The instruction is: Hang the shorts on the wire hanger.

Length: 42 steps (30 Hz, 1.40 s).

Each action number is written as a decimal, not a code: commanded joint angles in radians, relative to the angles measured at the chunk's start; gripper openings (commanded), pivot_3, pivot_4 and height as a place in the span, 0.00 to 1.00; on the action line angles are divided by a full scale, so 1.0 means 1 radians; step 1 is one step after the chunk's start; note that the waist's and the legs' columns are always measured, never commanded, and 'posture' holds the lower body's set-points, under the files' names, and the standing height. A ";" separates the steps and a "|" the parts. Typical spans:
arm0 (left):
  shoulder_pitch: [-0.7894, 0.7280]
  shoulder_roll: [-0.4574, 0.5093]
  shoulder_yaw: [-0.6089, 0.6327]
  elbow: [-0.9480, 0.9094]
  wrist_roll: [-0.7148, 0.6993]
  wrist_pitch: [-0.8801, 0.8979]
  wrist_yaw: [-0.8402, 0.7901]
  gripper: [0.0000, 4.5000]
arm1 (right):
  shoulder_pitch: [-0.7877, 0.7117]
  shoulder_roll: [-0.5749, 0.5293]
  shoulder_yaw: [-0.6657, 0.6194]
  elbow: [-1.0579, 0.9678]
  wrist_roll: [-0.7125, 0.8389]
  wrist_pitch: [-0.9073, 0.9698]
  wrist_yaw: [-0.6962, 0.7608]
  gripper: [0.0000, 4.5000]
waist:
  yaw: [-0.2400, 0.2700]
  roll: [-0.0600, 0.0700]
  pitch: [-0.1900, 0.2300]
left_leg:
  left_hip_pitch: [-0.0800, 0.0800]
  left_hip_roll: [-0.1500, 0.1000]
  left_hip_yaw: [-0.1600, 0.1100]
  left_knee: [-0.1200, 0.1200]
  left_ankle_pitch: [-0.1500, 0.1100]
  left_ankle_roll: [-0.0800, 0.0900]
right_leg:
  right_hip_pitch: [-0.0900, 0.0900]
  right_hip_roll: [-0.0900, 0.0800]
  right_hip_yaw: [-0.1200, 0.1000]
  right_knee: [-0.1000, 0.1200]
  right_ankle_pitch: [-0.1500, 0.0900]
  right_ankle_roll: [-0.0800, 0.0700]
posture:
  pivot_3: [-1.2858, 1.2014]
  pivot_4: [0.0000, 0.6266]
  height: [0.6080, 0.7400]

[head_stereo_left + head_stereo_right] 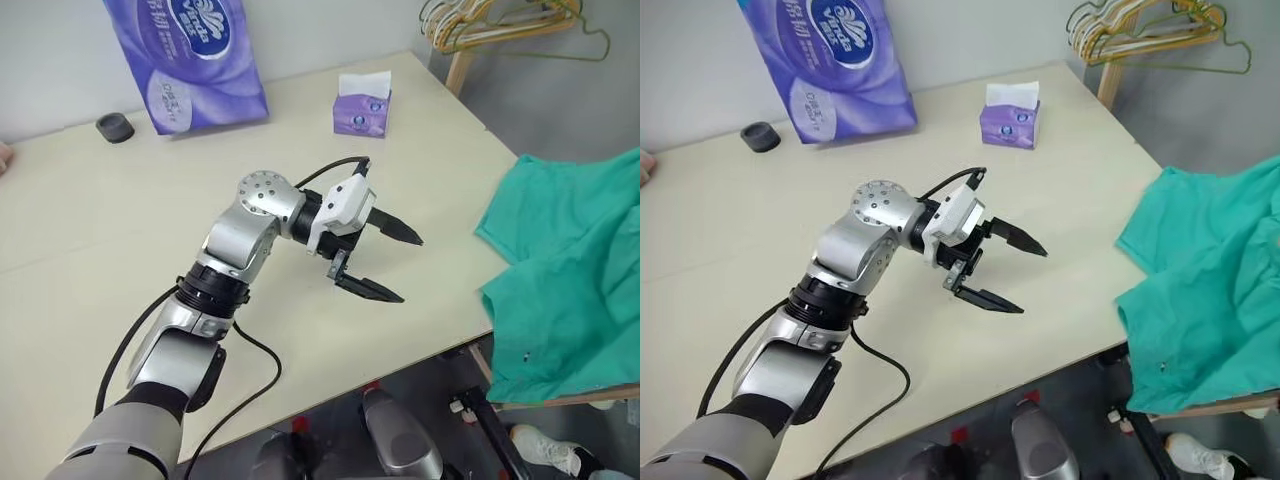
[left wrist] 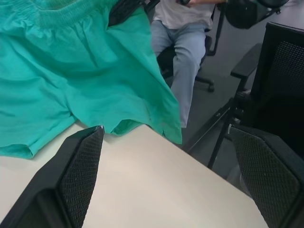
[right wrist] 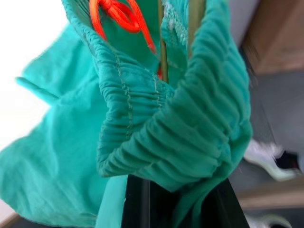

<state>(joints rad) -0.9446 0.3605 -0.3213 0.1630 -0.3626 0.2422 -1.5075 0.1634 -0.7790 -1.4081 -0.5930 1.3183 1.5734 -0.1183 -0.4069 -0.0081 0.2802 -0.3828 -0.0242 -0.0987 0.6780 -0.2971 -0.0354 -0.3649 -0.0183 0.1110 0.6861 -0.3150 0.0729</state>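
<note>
Two black fingers of the left end effector (image 1: 378,262) stand spread wide apart, grasping nothing, above the pale surface (image 1: 120,230); the silver arm bends at the elbow and points the fingers toward the surface's right edge. The teal-green fabric shorts (image 1: 570,280) hang past that edge, lifted, one leg hem lying over the corner. In the right wrist view the right end effector (image 3: 175,199) is clenched on the gathered elastic waistband, where an orange drawstring (image 3: 121,14) shows and the thin olive-green wire hanger (image 3: 163,52) runs up through the folds. A tall purple tissue pack (image 1: 190,60), a small purple tissue box (image 1: 362,105) and a dark round cap (image 1: 115,127) stand along the far side. Bunched gold and green hangers (image 1: 500,20) hang at the far right. A seated person (image 2: 185,47) shows beyond the shorts.
</note>
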 commanded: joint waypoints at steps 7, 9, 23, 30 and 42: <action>-0.047 -0.097 -0.007 0.047 0.087 -0.178 0.074 0.99 | 0.376 -0.231 0.098 0.023 0.654 -0.699 -0.706 0.00 | -0.037 -0.021 0.035 | -0.007 0.001 0.013 0.000 -0.006 0.014 | -0.006 -0.001 0.010 -0.012 0.003 0.008 | 0.28 0.56 1.00; -0.066 -0.127 0.001 0.063 0.099 -0.203 0.109 0.99 | 0.352 -0.256 0.128 -0.002 0.654 -0.768 -0.760 0.00 | -0.037 -0.019 0.037 | -0.010 -0.001 0.015 0.000 -0.006 0.014 | -0.009 -0.003 0.012 -0.015 0.005 0.011 | 0.28 0.56 1.00; -0.158 -0.229 -0.001 0.118 0.126 -0.232 0.194 0.99 | 0.110 -0.349 0.388 -0.090 0.654 -1.034 -1.150 0.00 | -0.035 -0.007 0.033 | -0.015 -0.002 0.015 0.001 -0.006 0.014 | -0.012 -0.004 0.013 -0.021 0.008 0.015 | 0.29 0.43 1.00; -0.173 -0.247 -0.014 0.109 0.141 -0.236 0.201 0.99 | 0.081 -0.384 0.348 -0.003 0.653 -1.003 -1.239 0.00 | -0.034 0.002 0.028 | -0.015 -0.003 0.016 0.002 -0.006 0.014 | -0.012 -0.005 0.014 -0.022 0.008 0.016 | 0.30 0.39 1.00; -0.187 -0.270 -0.011 0.101 0.145 -0.236 0.211 0.99 | 0.024 -0.315 0.431 0.098 0.646 -1.031 -1.242 0.00 | -0.036 0.014 0.014 | -0.016 -0.003 0.019 0.002 -0.006 0.014 | -0.015 -0.005 0.016 -0.019 0.008 0.016 | 0.30 0.34 1.00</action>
<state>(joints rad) -1.1061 0.0946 -0.3322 0.3045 -0.2162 0.0176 -1.2989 0.1990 -1.1123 -0.9720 -0.4777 1.9484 0.5763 -1.3444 -0.4427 0.0058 0.2939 -0.3982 -0.0271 -0.0801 0.6796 -0.3030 -0.0211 -0.3796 -0.0227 0.1272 0.6683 -0.3065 0.0888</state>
